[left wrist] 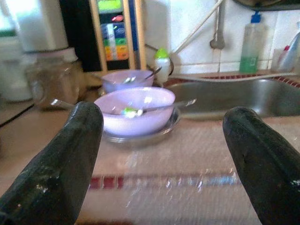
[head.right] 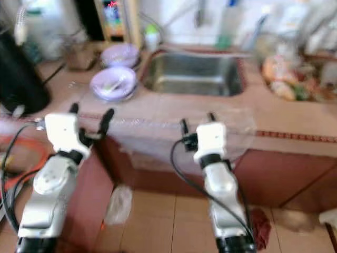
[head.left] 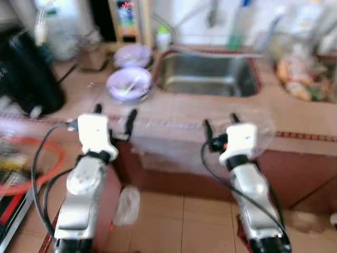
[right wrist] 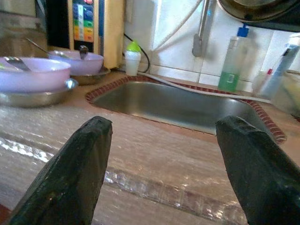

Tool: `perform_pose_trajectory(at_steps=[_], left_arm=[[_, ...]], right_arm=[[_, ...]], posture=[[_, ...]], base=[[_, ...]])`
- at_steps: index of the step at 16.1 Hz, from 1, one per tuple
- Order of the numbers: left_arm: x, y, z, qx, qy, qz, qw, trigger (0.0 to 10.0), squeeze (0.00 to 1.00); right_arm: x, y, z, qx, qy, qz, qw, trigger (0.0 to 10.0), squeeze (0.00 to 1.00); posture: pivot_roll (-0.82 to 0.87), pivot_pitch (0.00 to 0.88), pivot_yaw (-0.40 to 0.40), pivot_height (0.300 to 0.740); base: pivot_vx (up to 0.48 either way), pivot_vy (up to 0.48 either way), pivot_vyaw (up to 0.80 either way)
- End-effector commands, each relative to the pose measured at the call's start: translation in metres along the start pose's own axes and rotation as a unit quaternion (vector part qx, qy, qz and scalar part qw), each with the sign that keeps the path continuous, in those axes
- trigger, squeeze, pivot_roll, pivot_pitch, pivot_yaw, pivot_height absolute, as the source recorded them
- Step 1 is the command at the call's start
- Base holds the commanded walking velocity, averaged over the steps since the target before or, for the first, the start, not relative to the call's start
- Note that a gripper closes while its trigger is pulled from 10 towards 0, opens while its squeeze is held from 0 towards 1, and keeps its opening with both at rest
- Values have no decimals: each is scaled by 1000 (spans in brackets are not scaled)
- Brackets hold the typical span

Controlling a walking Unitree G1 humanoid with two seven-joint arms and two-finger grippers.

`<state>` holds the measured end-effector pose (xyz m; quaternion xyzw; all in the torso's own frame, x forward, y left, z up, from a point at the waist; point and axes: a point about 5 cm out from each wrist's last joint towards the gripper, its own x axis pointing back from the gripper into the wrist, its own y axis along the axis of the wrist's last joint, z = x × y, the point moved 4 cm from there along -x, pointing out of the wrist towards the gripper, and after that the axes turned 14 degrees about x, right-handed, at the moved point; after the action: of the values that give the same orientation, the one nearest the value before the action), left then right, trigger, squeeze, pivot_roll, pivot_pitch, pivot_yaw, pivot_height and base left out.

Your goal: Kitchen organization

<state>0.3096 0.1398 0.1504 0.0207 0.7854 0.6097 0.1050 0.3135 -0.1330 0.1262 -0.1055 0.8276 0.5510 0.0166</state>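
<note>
countertop [head.left: 210, 113] work comes first: the robot should close in squarely and settle before reaching, since the head views are blurred. the sink [head.left: 208, 74] lies ahead of the right gripper [head.left: 221, 126], whose fingers stand wide apart and empty. the near purple bowl [left wrist: 135, 110], spoon inside, sits on a metal plate beside the sink, just beyond the left gripper [head.left: 113, 117], also spread wide and holding nothing. a second bowl [left wrist: 127, 79] stands behind it.
</note>
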Motion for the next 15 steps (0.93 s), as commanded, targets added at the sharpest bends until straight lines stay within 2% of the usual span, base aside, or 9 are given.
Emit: perform_pose_trajectory(at_steps=[1,10,15], left_arm=[[-1,0,-8,2,-11,-1,1000,10000,0],[0,-2,-10,3,-11,1,1000,10000,0],[1,-12,-4,14,6,8,1000,10000,0]], right_arm=[[2,-4,-10,10,-12,7,1000,10000,0],[3,-5,-9,14,-5,7,1000,10000,0],[2,-4,-9,18,0,5,1000,10000,0]], posture=[[-44,0,52,740],[-44,0,42,740],[-49,0,31,740]], base=[[326,0,0],[346,0,0],[0,0,0]])
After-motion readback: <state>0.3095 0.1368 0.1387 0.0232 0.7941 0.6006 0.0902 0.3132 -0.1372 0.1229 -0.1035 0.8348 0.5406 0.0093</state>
